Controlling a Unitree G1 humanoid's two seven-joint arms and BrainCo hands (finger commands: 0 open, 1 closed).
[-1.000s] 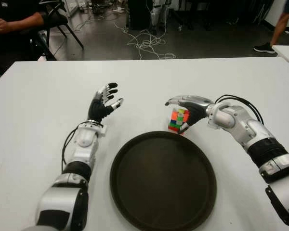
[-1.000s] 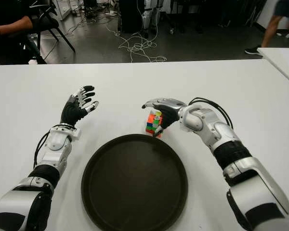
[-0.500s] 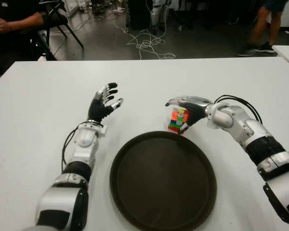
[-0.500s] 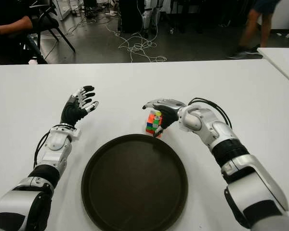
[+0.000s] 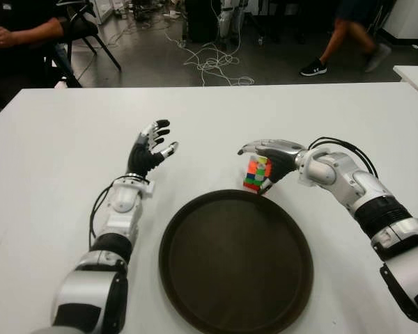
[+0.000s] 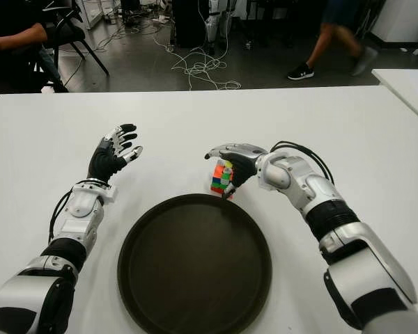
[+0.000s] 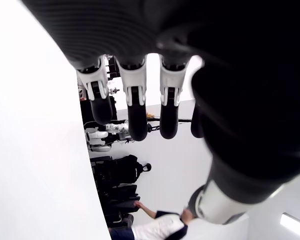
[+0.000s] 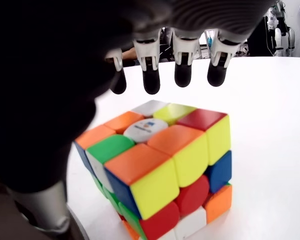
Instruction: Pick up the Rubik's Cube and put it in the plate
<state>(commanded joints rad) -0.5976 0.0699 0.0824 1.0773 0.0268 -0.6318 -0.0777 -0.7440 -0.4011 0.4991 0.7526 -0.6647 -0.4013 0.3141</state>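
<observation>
White desk carries the Rubik's Cube, just beyond the plate's far rim, directly beneath the right hand, whose spread fingers overhang it ungripped; left hand open, farther off.

A white worktop fills most of the frame. On it, at lower centre, lies a round dark plate. Just beyond the plate's far rim stands the Rubik's Cube, on the bare surface.

Bright overhead light is washing the glossy white tabletop; a walking person's legs are blurring behind.
</observation>
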